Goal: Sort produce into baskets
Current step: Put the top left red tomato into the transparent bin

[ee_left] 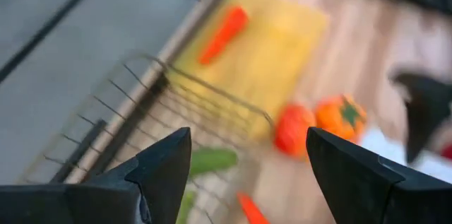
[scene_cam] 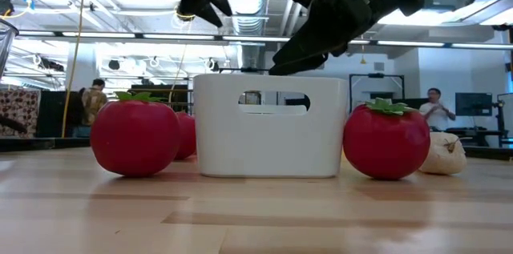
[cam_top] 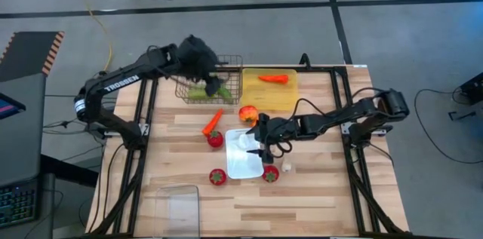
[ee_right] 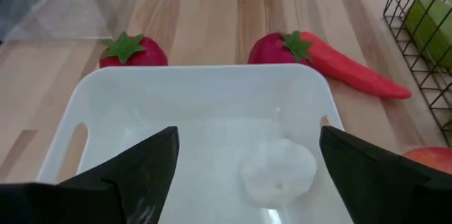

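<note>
My left gripper (cam_top: 213,84) is open and empty above the dark wire basket (cam_top: 226,69), where green cucumbers (cam_top: 198,93) lie; two cucumbers show in the left wrist view (ee_left: 212,160). My right gripper (cam_top: 260,148) is open over the white tray (ee_right: 198,97), where a white garlic bulb (ee_right: 279,167) lies below the fingers. A carrot (cam_top: 273,78) lies on the yellow tray (cam_top: 290,99). Another carrot (cam_top: 213,122), orange-red peppers (cam_top: 247,112), three red fruits (cam_top: 216,139) (cam_top: 218,176) (cam_top: 270,173) and a garlic bulb (cam_top: 287,167) lie on the table.
The clear tub (cam_top: 172,205) stands near the table's front left edge. In the low view the white tray (scene_cam: 272,126) stands between two red fruits (scene_cam: 135,136) (scene_cam: 386,138), with the loose garlic (scene_cam: 441,154) at the right. People stand in the room behind.
</note>
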Robot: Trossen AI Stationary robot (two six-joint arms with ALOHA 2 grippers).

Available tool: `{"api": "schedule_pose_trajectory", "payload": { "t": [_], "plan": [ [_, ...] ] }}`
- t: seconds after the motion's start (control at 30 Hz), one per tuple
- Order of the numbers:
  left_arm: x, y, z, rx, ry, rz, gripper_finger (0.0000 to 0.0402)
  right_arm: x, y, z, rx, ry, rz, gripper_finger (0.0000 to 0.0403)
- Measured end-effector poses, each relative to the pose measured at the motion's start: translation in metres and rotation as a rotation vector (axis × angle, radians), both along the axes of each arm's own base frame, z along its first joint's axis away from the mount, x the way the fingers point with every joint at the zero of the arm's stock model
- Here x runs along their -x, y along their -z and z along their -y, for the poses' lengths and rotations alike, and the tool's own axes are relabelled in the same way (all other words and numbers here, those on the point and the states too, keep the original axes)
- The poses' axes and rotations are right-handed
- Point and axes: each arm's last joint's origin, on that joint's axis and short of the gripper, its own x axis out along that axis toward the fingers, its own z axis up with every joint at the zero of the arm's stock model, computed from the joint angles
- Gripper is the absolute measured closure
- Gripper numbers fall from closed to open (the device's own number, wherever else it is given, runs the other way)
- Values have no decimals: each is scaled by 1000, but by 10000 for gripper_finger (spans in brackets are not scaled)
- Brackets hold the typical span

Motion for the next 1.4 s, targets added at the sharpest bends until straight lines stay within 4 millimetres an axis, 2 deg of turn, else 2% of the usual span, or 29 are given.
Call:
{"api": "schedule_pose_trajectory", "payload": {
  "t": [0.23,0.37,0.53,0.87,1.1,1.4],
  "plan": [
    [-7,11,55,35,150,-167,134,7,-19,1,-4,-1,60,31],
    [-11,11,80,29,204,-177,134,11,-27,1,-6,-1,84,31],
    [-14,14,103,69,188,-161,134,15,-34,2,-8,-1,104,31],
    [-14,64,156,211,171,-238,134,20,-39,2,-8,-1,96,31],
    [-13,70,169,238,153,-235,134,20,-39,2,-8,0,97,31],
    [-13,70,164,227,71,-214,129,19,-39,2,-10,1,98,31]
  ]
}}
